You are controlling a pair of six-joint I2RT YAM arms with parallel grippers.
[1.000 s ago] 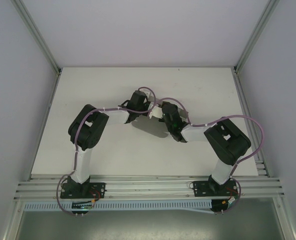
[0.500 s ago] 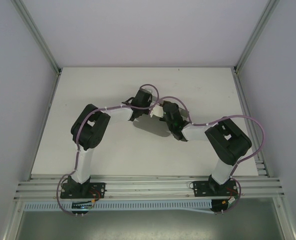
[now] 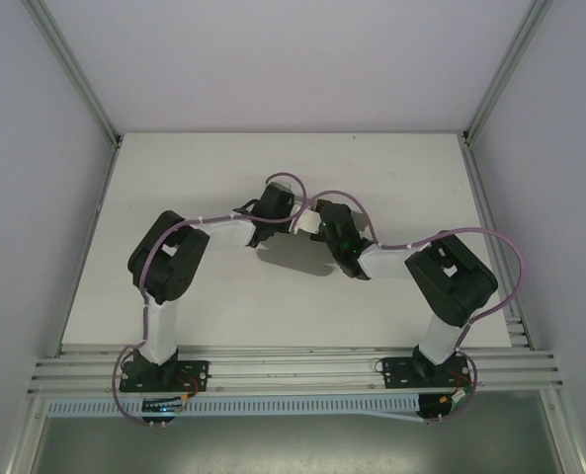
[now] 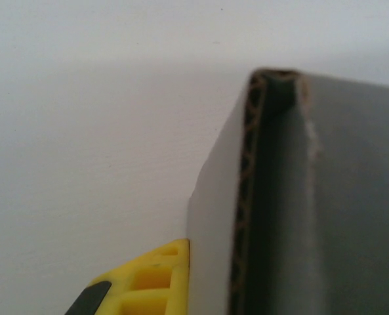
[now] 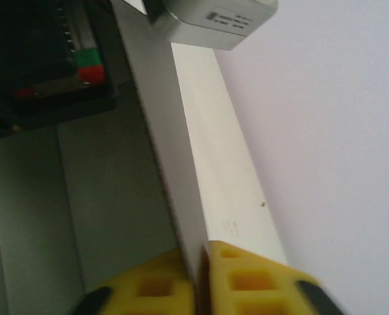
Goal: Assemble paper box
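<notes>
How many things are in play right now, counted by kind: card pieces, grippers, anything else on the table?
Paper box: 1 (grey card, held up between the two arms)
Grippers: 2 (left gripper, right gripper, yellow jaws on either side of the card)
Other loose items on the table: 0
Total: 3

light: bright, diffuse | shadows: soft, short | wrist views: blurred up close
</notes>
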